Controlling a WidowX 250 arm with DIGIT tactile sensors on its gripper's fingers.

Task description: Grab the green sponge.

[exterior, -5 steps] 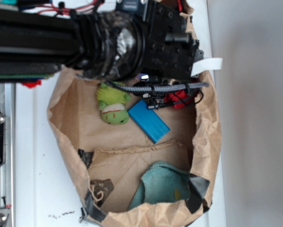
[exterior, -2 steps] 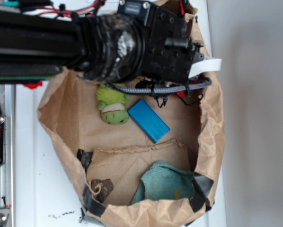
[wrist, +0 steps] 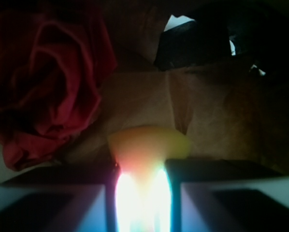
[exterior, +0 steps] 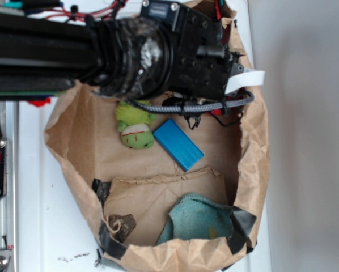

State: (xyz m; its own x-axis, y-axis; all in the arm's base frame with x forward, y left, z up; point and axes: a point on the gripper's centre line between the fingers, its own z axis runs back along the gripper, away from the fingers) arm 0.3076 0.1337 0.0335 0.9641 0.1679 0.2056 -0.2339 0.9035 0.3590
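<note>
tool [wrist: 142,203] clenched on green sponge [wrist: 149,145], fingers nearly together | sponge at bag's [exterior: 251,170] top end under arm, red cloth [wrist: 48,87] beside | blue block [exterior: 178,144], frog toy [exterior: 135,127] mid-bag

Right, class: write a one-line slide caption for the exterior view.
Robot arm reaches into a paper bag holding a green frog toy, blue block and teal cloth.

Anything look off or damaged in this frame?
The paper bag holding everything is crumpled, its torn rim patched with black tape. The wrist view is nearly dark, with glare washing out the end effector; a red cloth lies beside it.
</note>
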